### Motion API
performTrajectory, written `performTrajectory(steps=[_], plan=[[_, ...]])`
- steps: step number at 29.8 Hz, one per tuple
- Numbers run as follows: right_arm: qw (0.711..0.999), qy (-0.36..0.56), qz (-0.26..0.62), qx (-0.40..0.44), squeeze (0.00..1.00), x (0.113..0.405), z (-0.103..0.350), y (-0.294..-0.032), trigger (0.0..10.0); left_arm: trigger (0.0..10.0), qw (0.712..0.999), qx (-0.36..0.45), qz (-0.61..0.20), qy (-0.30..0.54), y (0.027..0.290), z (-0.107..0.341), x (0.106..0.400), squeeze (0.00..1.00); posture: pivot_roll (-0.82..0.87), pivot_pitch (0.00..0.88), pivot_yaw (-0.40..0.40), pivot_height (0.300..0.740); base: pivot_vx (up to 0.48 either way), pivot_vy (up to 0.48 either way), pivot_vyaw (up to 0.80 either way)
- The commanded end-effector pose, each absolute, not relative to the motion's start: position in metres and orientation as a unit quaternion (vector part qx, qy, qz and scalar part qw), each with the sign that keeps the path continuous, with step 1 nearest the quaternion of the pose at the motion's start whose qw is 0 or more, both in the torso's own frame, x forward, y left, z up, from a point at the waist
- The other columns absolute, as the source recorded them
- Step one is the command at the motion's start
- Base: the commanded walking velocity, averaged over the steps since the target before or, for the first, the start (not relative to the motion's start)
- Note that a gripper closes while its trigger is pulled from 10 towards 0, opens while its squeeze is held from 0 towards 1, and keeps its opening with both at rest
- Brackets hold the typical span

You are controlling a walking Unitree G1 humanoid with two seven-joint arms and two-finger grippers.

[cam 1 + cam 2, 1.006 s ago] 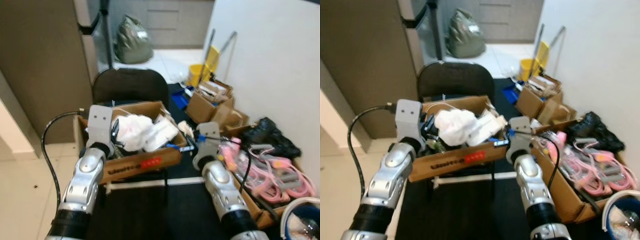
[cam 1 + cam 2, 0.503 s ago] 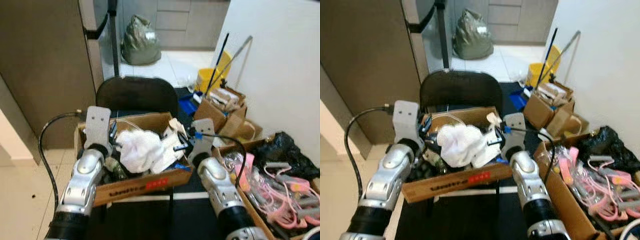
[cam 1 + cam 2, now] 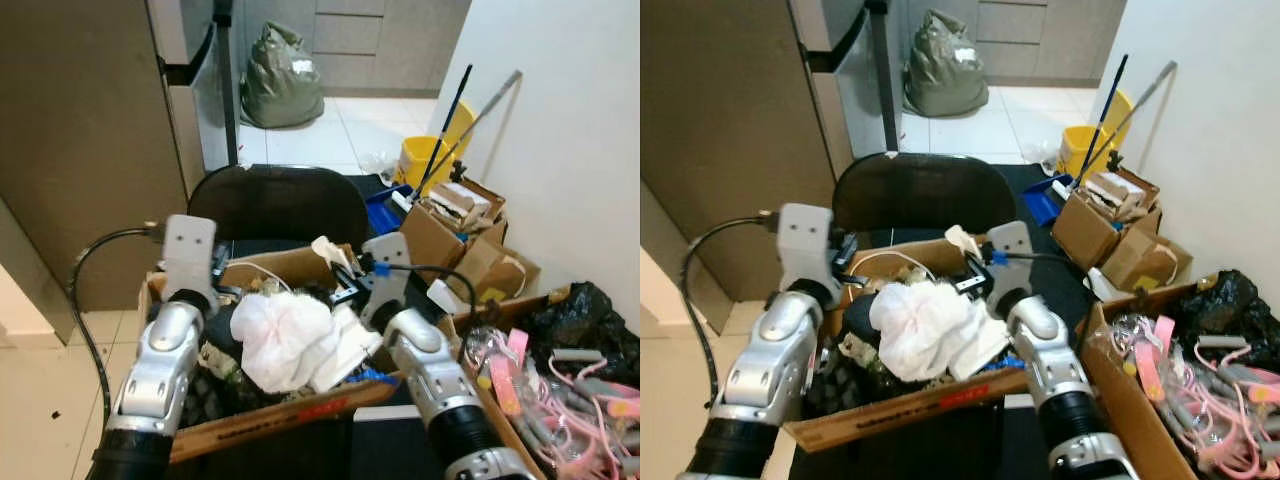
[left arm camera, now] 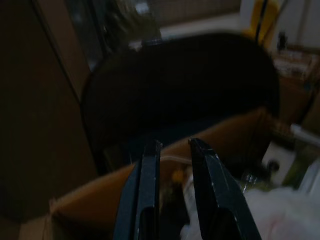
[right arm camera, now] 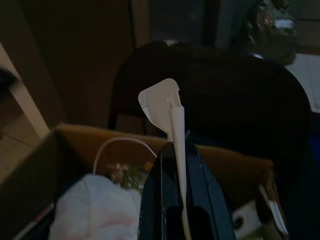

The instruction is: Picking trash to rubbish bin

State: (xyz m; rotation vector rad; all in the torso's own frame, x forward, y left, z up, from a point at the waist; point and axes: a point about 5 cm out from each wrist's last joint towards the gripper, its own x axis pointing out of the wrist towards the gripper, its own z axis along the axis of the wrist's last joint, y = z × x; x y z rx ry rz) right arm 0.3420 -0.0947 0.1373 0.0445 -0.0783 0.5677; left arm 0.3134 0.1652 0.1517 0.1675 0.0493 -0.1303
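Above the cardboard box [image 3: 262, 430] of trash, right gripper [image 5: 176, 150] pinches a white paper scrap [image 5: 162, 102] between closed fingers; left gripper [image 4: 172, 150], slightly parted, holds nothing, over the box's rear edge.

Head stereo pair looks forward and down from above both arms at the box [image 3: 262, 425] on the chair [image 3: 280, 200], bin bag [image 3: 280, 65] far at 12 o'clock. Each wrist cam sits close behind its fingers, aiming along them over the box toward the chair back. All four views share box and chair.
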Motion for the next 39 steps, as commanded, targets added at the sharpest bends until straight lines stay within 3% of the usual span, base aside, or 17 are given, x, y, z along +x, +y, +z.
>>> performTrajectory(steps=[1,5,11,17,18,19,20,21,27,32,34,35,38,39], plan=[[0.949,-0.008,0.316,0.027,0.00,0.339,0.130,-0.088,10.0,10.0,0.984,0.110,-0.115,0.084,0.165,0.136,0.303,0.00,-0.01,0.078,-0.054,0.740,0.000,0.000,0.00],[0.942,0.017,0.336,0.017,0.00,0.340,0.125,-0.085,10.0,10.0,0.973,0.123,-0.163,0.111,0.164,0.132,0.296,0.00,-0.01,0.078,-0.054,0.740,0.000,0.000,0.00],[0.924,0.065,0.377,-0.017,0.00,0.341,0.110,-0.073,10.0,10.0,0.927,0.126,-0.295,0.195,0.158,0.127,0.270,0.00,0.00,0.081,-0.048,0.740,0.000,0.000,0.00],[0.898,0.065,0.434,-0.003,0.00,0.337,0.115,-0.053,10.0,10.0,0.911,0.125,-0.327,0.219,0.153,0.130,0.264,0.00,0.01,0.083,-0.044,0.740,0.000,0.000,0.00],[0.895,0.066,0.441,0.006,0.04,0.336,0.116,-0.051,10.0,10.0,0.908,0.125,-0.331,0.223,0.152,0.130,0.263,0.00,0.01,0.083,-0.044,0.740,0.000,0.000,0.00],[0.892,0.067,0.447,0.018,0.38,0.336,0.116,-0.049,10.0,10.0,0.906,0.127,-0.335,0.225,0.152,0.131,0.262,0.00,0.01,0.083,-0.043,0.740,0.000,0.000,0.00],[0.892,0.067,0.447,0.018,0.38,0.336,0.116,-0.049,10.0,10.0,0.906,0.127,-0.335,0.225,0.152,0.131,0.262,0.00,0.01,0.083,-0.043,0.740,0.000,0.000,0.00],[0.890,0.069,0.450,0.034,1.00,0.336,0.117,-0.047,10.0,10.0,0.904,0.129,-0.339,0.228,0.151,0.132,0.261,0.00,0.01,0.083,-0.042,0.740,0.000,0.000,0.00],[0.885,0.066,0.453,0.086,1.00,0.337,0.122,-0.042,10.0,10.0,0.900,0.132,-0.342,0.234,0.150,0.133,0.260,0.00,0.01,0.085,-0.038,0.740,0.000,0.000,0.00],[0.879,0.057,0.440,0.175,1.00,0.339,0.131,-0.045,10.0,10.0,0.896,0.141,-0.346,0.241,0.150,0.132,0.259,0.00,0.01,0.091,-0.031,0.740,0.000,0.000,0.00],[0.882,0.051,0.431,0.182,1.00,0.340,0.134,-0.046,10.0,10.0,0.895,0.141,-0.346,0.242,0.150,0.133,0.259,0.00,0.01,0.091,-0.031,0.740,0.000,0.000,0.00],[0.905,0.040,0.382,0.184,0.91,0.348,0.137,-0.053,10.0,10.0,0.899,0.146,-0.338,0.240,0.151,0.133,0.261,0.00,0.00,0.091,-0.031,0.740,0.000,0.000,0.00],[0.915,0.036,0.358,0.182,0.91,0.351,0.137,-0.057,10.0,10.0,0.901,0.148,-0.332,0.238,0.151,0.134,0.262,0.00,0.00,0.091,-0.031,0.740,0.000,0.000,0.00],[0.939,0.038,0.297,0.170,0.00,0.359,0.136,-0.070,10.0,10.0,0.912,0.151,-0.307,0.228,0.153,0.136,0.268,0.00,0.00,0.094,-0.034,0.740,0.000,0.000,0.00]])
